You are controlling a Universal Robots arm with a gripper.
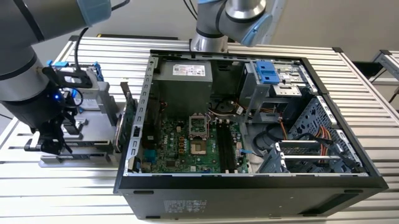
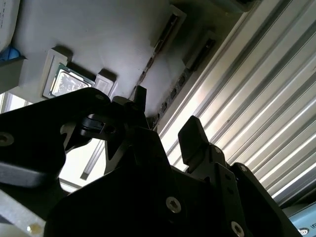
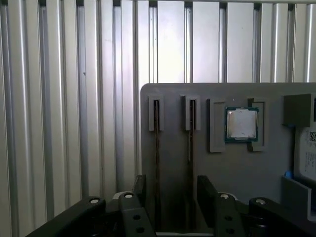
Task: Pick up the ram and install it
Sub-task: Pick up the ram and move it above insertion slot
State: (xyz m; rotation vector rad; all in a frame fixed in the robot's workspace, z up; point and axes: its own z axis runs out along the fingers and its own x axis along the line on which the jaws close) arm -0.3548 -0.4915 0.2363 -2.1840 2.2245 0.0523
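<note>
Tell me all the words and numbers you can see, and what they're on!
No text can be read here.
Power supply label: print too small to read.
Case front sticker: print too small to read.
White label near the chip in the first wrist view: too blurred to read.

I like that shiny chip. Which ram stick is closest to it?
The ram in the slot next to the chip; the other ram stands one slot further off, by the tray's edge.
</note>
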